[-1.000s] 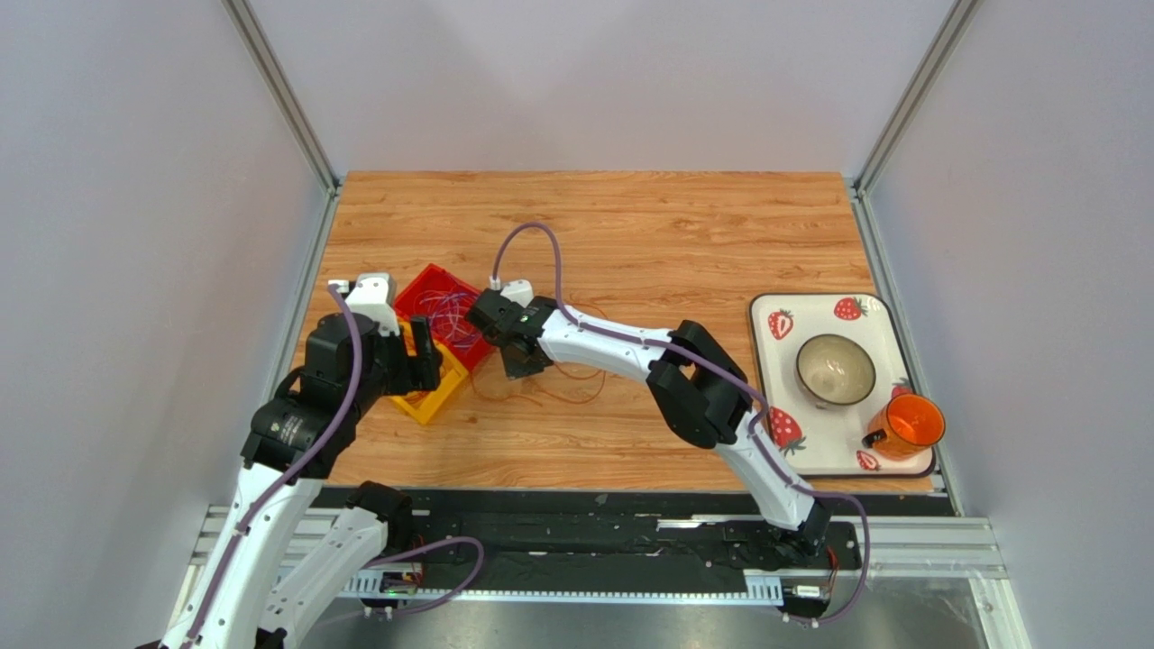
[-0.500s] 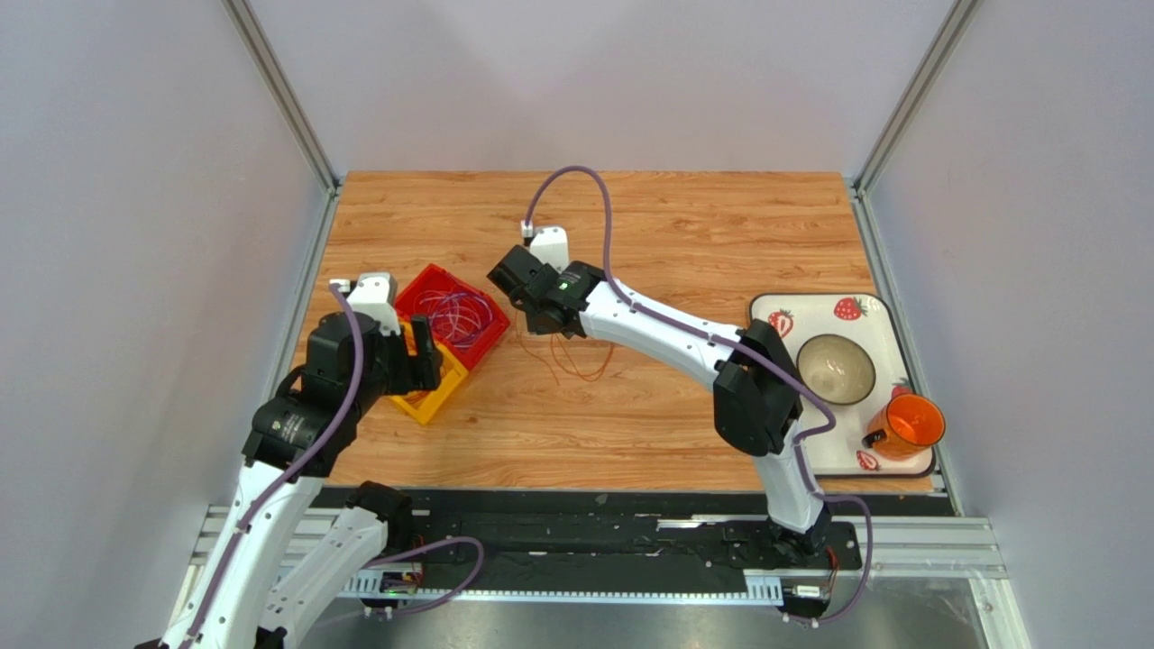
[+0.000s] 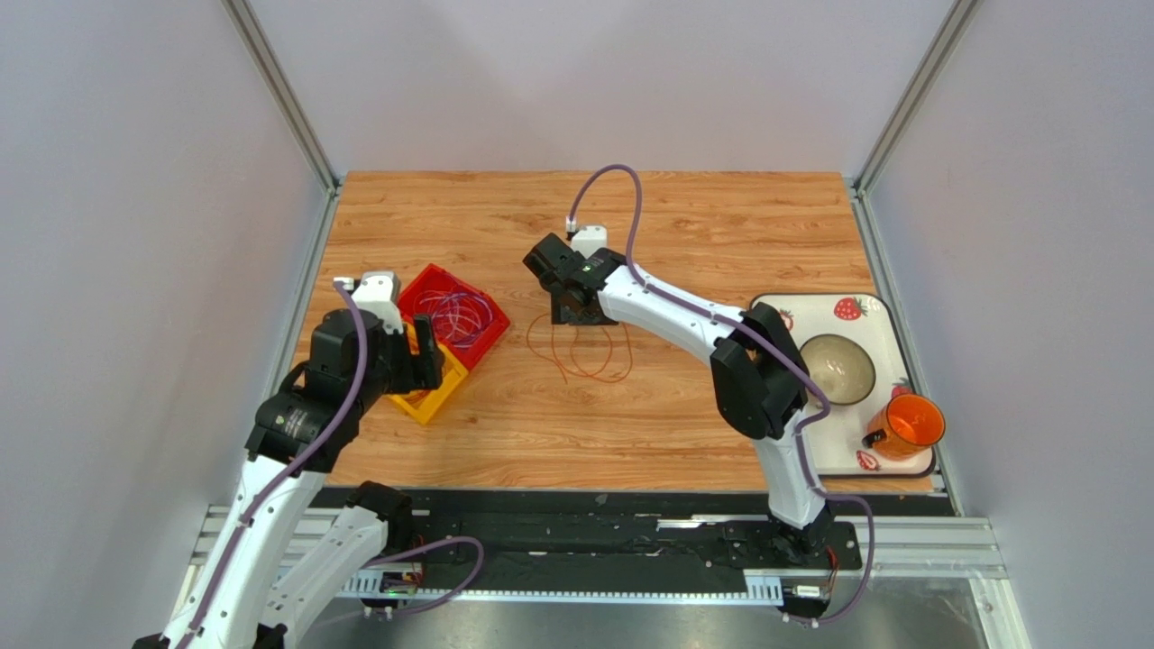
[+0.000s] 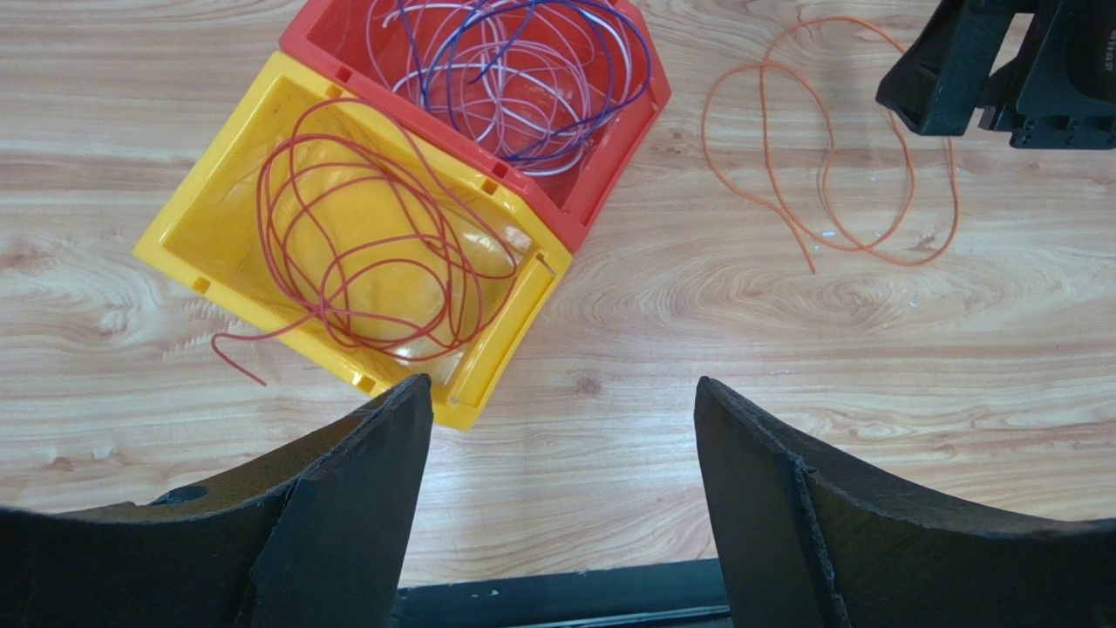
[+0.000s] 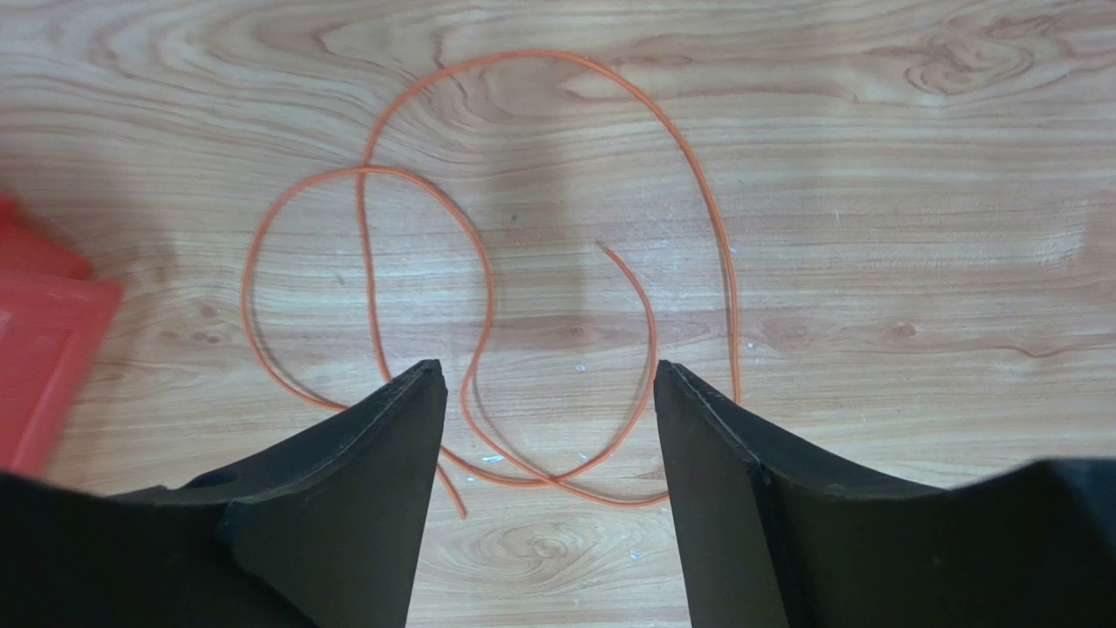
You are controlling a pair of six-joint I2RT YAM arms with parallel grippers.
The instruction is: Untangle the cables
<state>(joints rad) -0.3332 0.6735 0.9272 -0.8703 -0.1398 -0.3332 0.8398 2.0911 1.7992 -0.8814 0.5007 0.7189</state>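
A thin orange cable [image 3: 585,354] [image 5: 487,281] lies in loose loops on the wooden table, free of the bins. My right gripper [image 3: 570,314] [image 5: 548,376] hovers just above it, open, with nothing between its fingers. Blue-purple and pale cables [image 3: 458,314] [image 4: 524,79] sit coiled in a red bin [image 3: 436,279] [image 4: 622,164]. A red cable [image 4: 328,249] is coiled in the adjoining yellow bin [image 3: 434,400] [image 4: 504,334], one end trailing over the rim. My left gripper [image 3: 420,354] [image 4: 557,393] hangs open and empty over the yellow bin's near side.
A strawberry-patterned tray [image 3: 776,354] at the right edge carries a grey bowl [image 3: 835,368] and an orange cup [image 3: 914,422]. Metal posts and walls bound the table on both sides. The right arm's lilac hose [image 3: 626,189] arches above the table's middle.
My right gripper has moved right, away from the red bin, dragging the orange cable onto open table, then opened and released it. The left arm has stayed put.
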